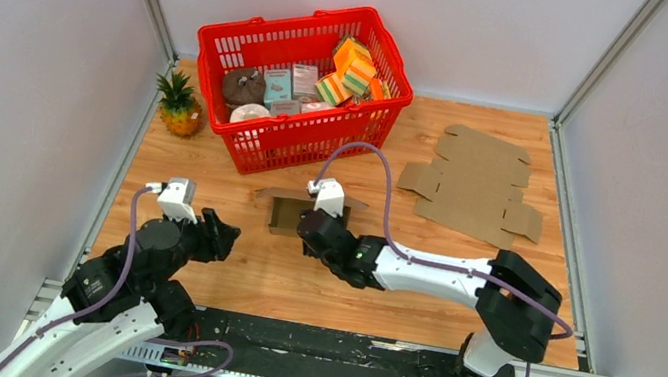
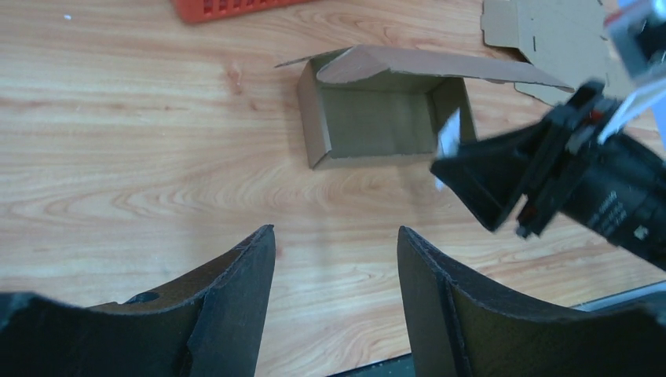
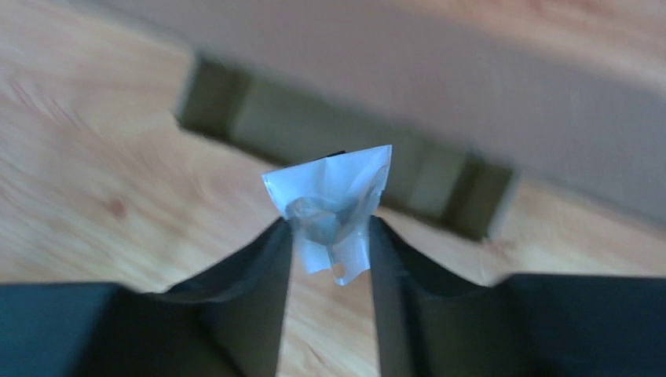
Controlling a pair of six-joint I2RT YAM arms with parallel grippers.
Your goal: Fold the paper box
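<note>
Looking down from above, we see the paper box (image 1: 287, 212) just below the middle of the frame. It rests on the wooden worktop (image 1: 274, 285) with its top open and one flap raised along its far side. Our right end effector (image 3: 331, 236) sits just beside the box's right end, its fingers opening around a small clear plastic packet (image 3: 334, 200) that pokes up between them. Our left end effector (image 2: 336, 239) hovers left of centre, lower in the overhead frame. Its jaws stand wide apart and hold nothing, near the box but not touching it. A red basket (image 1: 317, 140) of goods occupies the upper centre, a pineapple (image 1: 179, 105) stands to its left, and a flat cardboard blank (image 1: 478, 183) lies at the upper right.
</note>
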